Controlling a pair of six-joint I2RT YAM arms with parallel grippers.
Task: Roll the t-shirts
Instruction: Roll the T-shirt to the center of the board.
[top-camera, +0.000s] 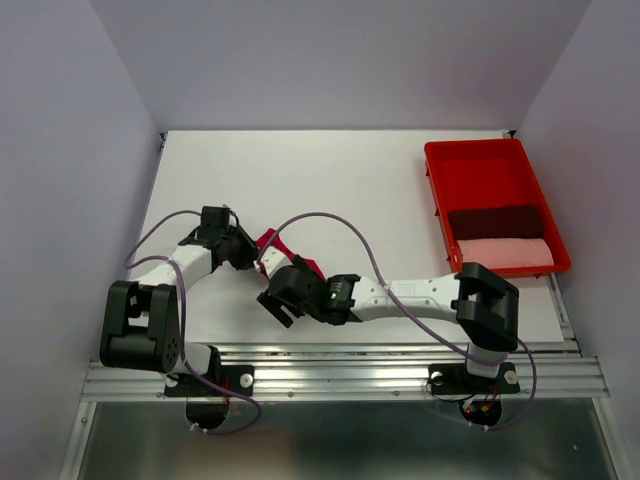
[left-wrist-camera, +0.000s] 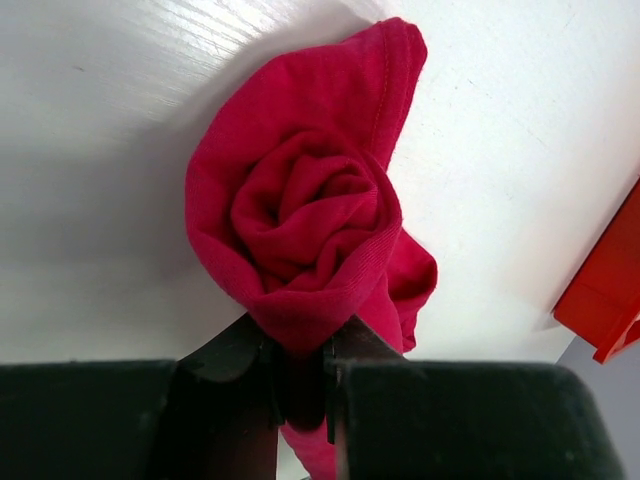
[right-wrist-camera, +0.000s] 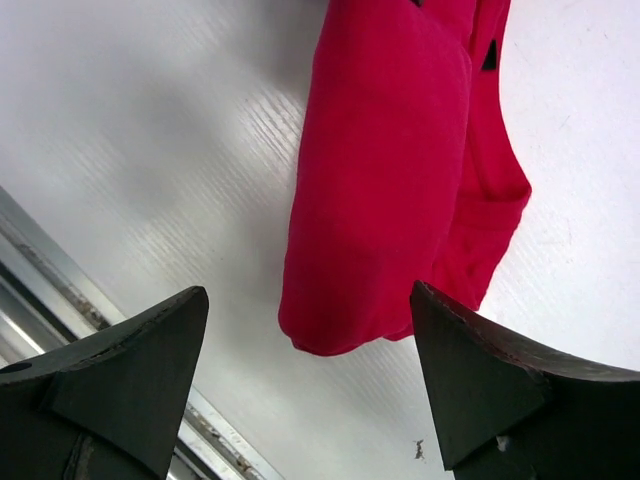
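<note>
A bright crimson t-shirt (left-wrist-camera: 310, 200) lies rolled into a tight spiral on the white table (top-camera: 330, 180); in the top view only a small part of it (top-camera: 272, 243) shows between the two grippers. My left gripper (left-wrist-camera: 300, 350) is shut on the roll's near end, and it sits just left of the shirt in the top view (top-camera: 246, 250). My right gripper (right-wrist-camera: 310, 330) is open and empty, its jaws wide apart just short of the roll's other end (right-wrist-camera: 385, 190); in the top view it (top-camera: 285, 292) is over the shirt's near side. A dark maroon t-shirt (top-camera: 495, 221) and a pale pink one (top-camera: 506, 252) lie rolled in the tray.
A glossy red plastic tray (top-camera: 478, 160) stands at the table's right side; its corner shows in the left wrist view (left-wrist-camera: 605, 290). An aluminium rail (top-camera: 340, 372) runs along the near table edge, a little nearer than my right gripper. Purple cables loop over both arms.
</note>
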